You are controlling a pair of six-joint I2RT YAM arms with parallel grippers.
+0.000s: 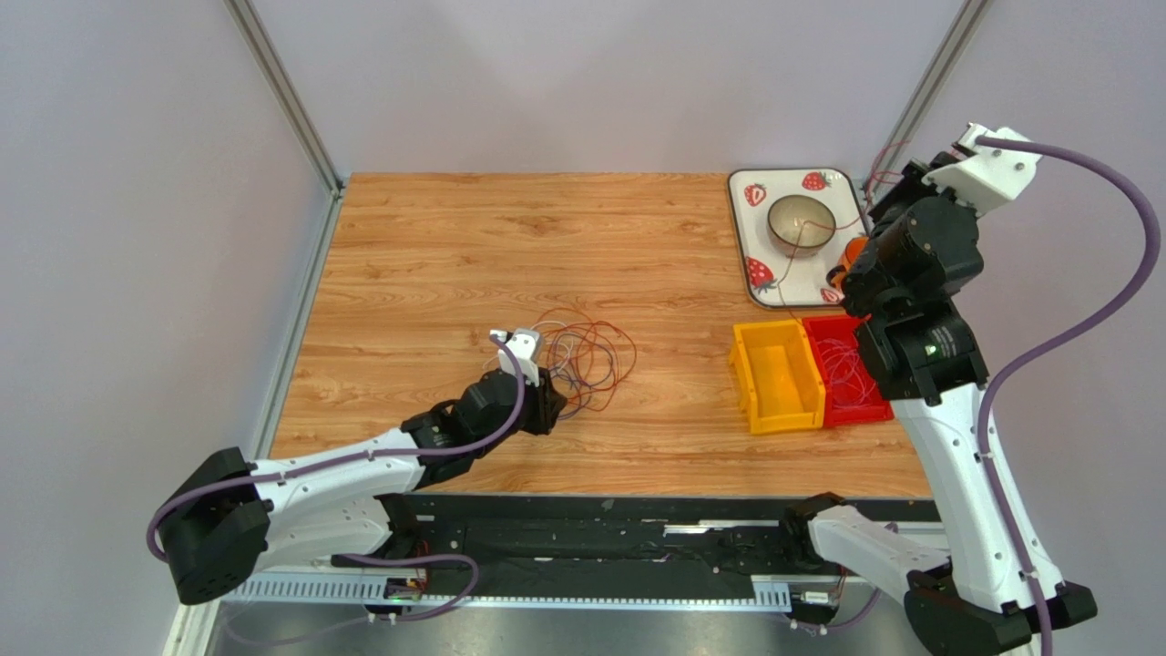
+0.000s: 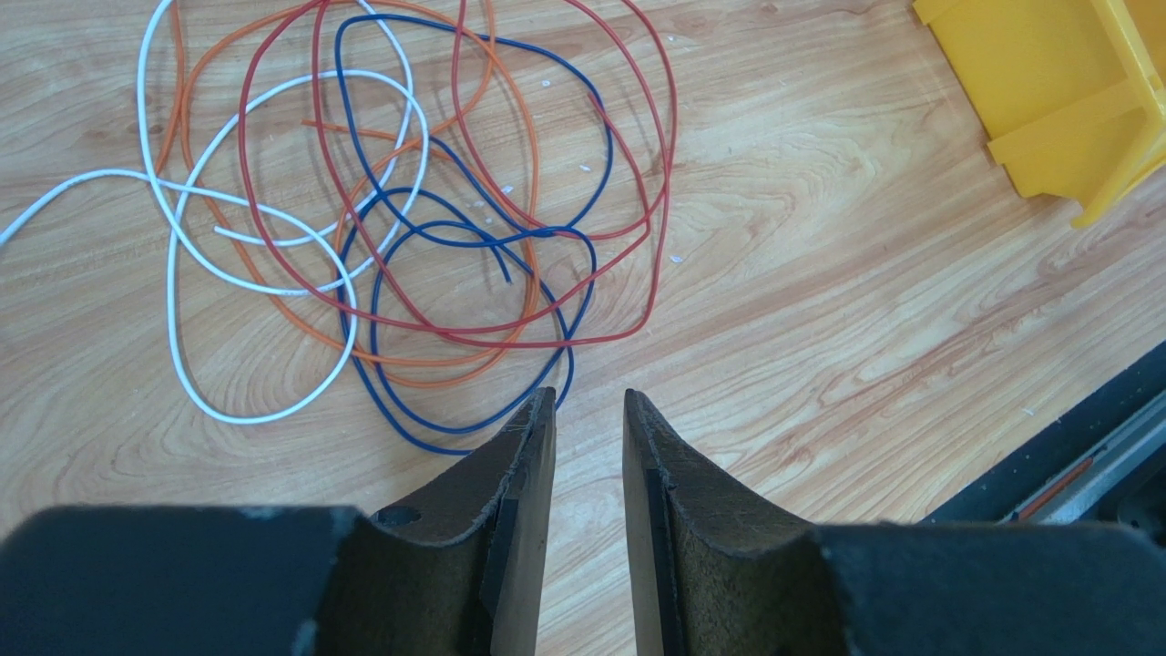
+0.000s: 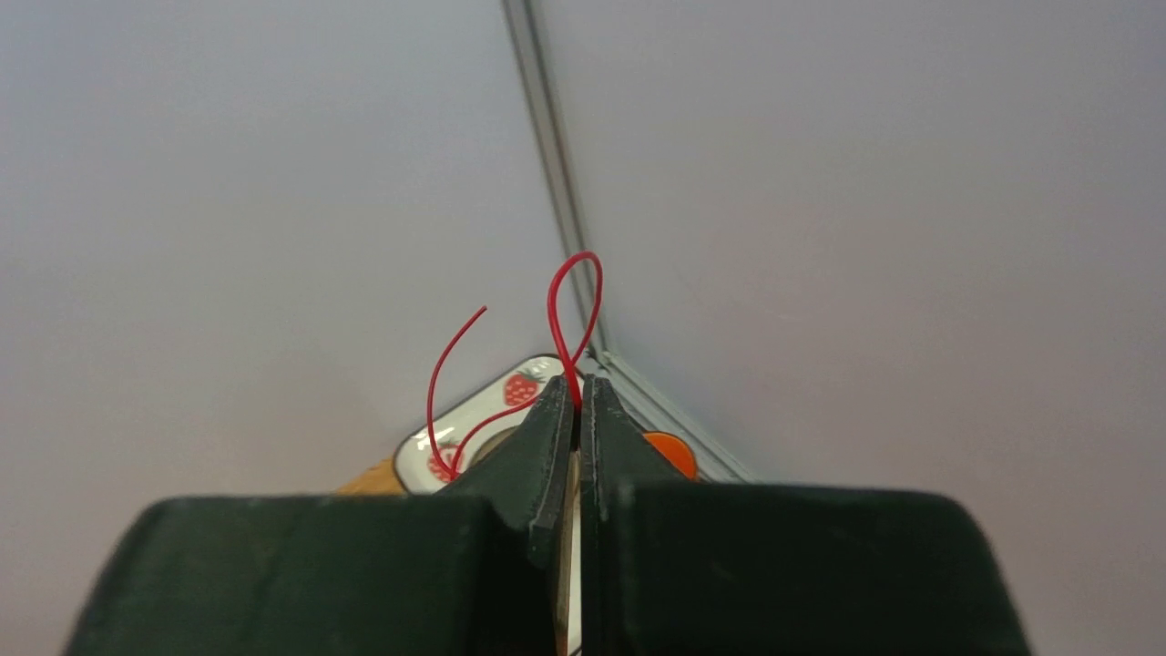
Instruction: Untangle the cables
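On the left of the bench our left fingers stand partly spread with nothing between them, their tips just near the tangle of cables: white, orange, red and blue loops lying flat and crossing one another. Further right a yellow bin and a red bin sit side by side. At the far right our right fingers hang high beside a strawberry plate, pressed together, pinching a red cable that loops past their tips.
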